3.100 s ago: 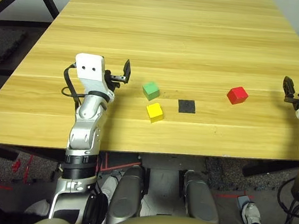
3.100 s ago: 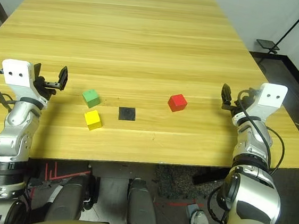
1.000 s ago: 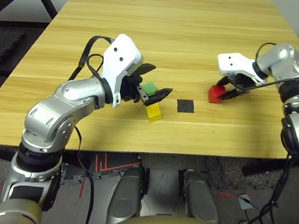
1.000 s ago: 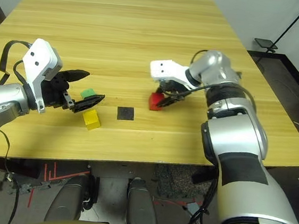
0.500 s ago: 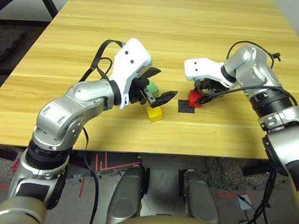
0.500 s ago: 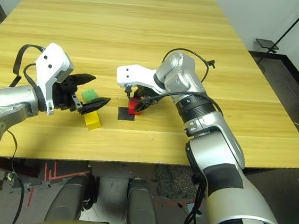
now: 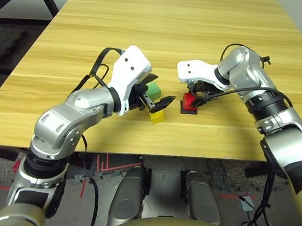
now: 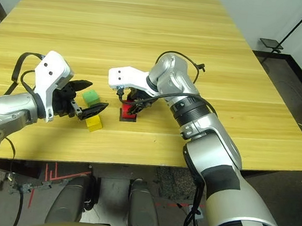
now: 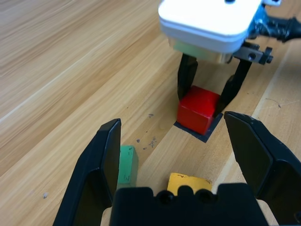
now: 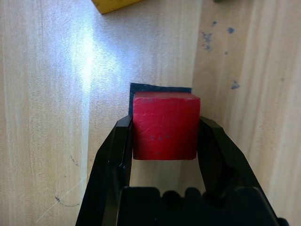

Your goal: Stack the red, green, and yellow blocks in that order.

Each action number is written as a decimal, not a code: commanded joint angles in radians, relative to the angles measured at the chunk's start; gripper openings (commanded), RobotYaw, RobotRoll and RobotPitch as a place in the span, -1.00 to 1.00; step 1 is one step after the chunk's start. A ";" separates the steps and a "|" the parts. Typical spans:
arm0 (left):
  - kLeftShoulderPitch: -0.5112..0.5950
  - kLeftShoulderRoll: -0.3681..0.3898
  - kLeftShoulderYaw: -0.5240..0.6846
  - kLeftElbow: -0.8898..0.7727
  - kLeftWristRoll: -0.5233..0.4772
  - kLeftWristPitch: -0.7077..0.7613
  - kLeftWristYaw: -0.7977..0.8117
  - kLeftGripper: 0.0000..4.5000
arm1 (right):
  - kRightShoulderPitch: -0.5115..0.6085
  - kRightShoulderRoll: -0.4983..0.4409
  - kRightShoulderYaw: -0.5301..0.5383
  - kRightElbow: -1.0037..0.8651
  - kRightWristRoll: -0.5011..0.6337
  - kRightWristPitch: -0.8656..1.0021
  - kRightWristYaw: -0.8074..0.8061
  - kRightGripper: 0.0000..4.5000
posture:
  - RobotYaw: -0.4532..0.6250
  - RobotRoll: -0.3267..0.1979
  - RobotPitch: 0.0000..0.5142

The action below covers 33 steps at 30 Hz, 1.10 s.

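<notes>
From my head cameras, my right gripper (image 7: 194, 100) pinches the red block (image 7: 189, 101) and holds it at the black patch (image 7: 189, 109), near the front middle of the table (image 7: 213, 38). I cannot tell from here whether the block rests on the patch or hangs just above it. My left gripper (image 7: 156, 98) has its fingers spread wide beside the green block (image 7: 152, 89) and the yellow block (image 7: 157, 116), which sit close together just left of the patch.

In my left wrist view, my own spread fingers frame the scene: the green block (image 9: 126, 164) is just beside one finger, the yellow block (image 9: 188, 181) lies low between them, and the red block (image 9: 197, 109) sits over the patch (image 9: 207, 133) in the other gripper's grip. The risk I see is crowding. If I reach for green from here, the far finger may shove yellow aside or brush my right gripper.

In my right wrist view, both fingers (image 10: 115, 155) press the red block (image 10: 165, 125) on opposite faces, with a corner of the patch (image 10: 141, 88) showing behind it. If I let go while it is tilted or off the surface, it may tumble or land askew, leaving a poor base for the stack. A finger dragging on release could also twist it.
</notes>
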 commanded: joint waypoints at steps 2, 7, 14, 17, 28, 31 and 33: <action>-0.003 0.001 0.002 -0.005 -0.007 0.010 0.000 1.00 | 0.017 -0.018 0.018 -0.036 0.018 0.007 0.014 -0.08 | 0.84 -0.66 -0.44; -0.001 0.018 -0.004 0.000 -0.009 0.019 -0.014 1.00 | 0.038 -0.025 0.009 -0.041 0.030 -0.021 -0.004 0.25 | 0.80 -0.63 -0.50; 0.037 0.134 -0.032 -0.008 -0.039 0.071 -0.115 1.00 | 0.049 -0.046 -0.172 -0.022 0.254 -0.023 0.022 0.99 | 0.71 -0.52 -0.58; 0.050 0.182 -0.055 0.014 -0.026 0.028 -0.166 1.00 | 0.033 -0.083 -0.295 0.043 0.354 -0.011 -0.001 0.99 | 0.65 -0.44 -0.62; -0.048 0.164 -0.101 0.268 0.122 -0.180 -0.203 1.00 | 0.077 -0.195 -0.551 0.238 0.506 -0.121 -0.179 0.99 | 0.40 -0.28 -0.70; -0.105 0.138 -0.118 0.362 0.172 -0.212 -0.194 1.00 | 0.108 -0.198 -0.580 0.214 0.527 -0.105 -0.232 0.99 | 0.35 -0.24 -0.69; -0.134 0.116 -0.120 0.408 0.190 -0.217 -0.188 1.00 | 0.125 -0.203 -0.588 0.194 0.536 -0.091 -0.262 0.99 | 0.33 -0.22 -0.68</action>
